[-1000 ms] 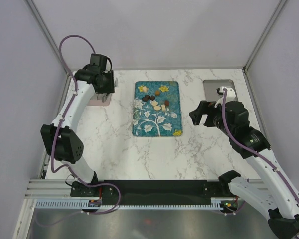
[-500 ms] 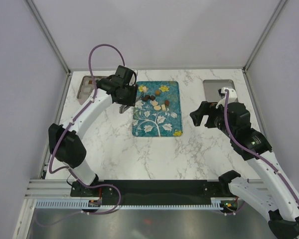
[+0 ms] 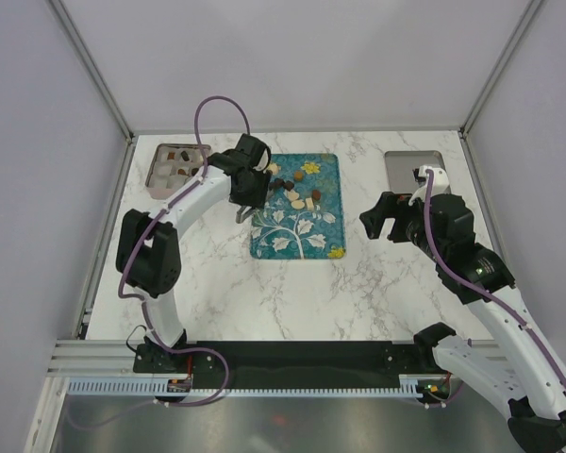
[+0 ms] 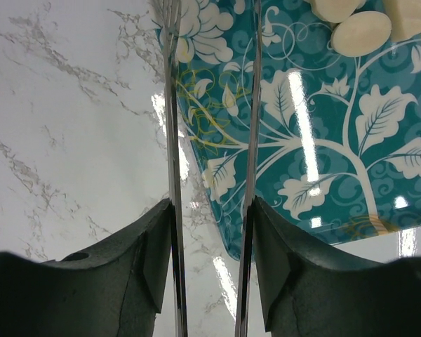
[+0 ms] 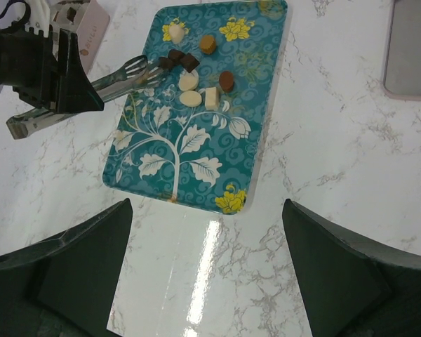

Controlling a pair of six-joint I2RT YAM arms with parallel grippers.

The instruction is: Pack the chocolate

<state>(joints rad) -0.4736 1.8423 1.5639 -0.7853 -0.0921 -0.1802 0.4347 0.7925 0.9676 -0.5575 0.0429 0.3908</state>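
Table (image 3: 358, 283) of white marble is shown, with both arms mounted at its near edge. A teal tray (image 5: 189, 168) printed with white leaves and yellow flowers is laid at the centre of the table. A flat grey lid (image 3: 406, 165) is set at the far right, and an open box (image 3: 160, 179) at the far left, well apart from the tray.

The right gripper (image 3: 382, 222) is held above the table just right of the tray. Its fingers are spread wide and nothing is between them.

The left gripper (image 4: 210, 214) is positioned over the tray's left edge and is clamped on the metal tongs (image 5: 123, 76), one finger outside each blade. The blades are kept apart.

The chocolate (image 5: 191, 98) is found in two places. Eight or so pieces – dark brown, mid brown and cream – are grouped on the far half of the tray, and several more are seated in the box. The tong tips are just beside the two dark pieces; contact cannot be confirmed.
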